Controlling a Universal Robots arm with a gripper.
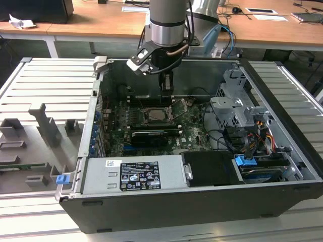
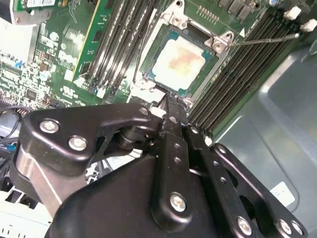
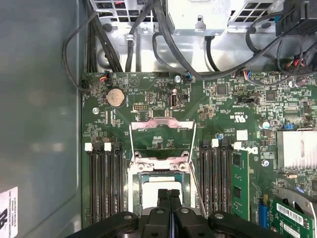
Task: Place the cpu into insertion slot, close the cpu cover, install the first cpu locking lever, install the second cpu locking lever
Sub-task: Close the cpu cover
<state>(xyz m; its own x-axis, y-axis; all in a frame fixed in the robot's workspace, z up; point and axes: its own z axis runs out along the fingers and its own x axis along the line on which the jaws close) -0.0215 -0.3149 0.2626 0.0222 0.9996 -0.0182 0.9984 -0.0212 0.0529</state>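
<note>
You see the tool [image 2: 171, 105] with its black fingers pressed together, tips just beside the near edge of the insertion slot [image 2: 218, 44]. The cpu [image 2: 181, 59] lies flat in that slot, metal face up. A thin metal lever [image 2: 262, 39] angles away from one corner. Dark memory slots [image 2: 119, 44] flank it on the green board [image 2: 54, 44].

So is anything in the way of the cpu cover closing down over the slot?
No loose object. The cpu cover stands open along one edge of the insertion slot, and the cpu lies flat inside. The shut tool hangs above the same edge, possibly within the cover's swing.
</note>
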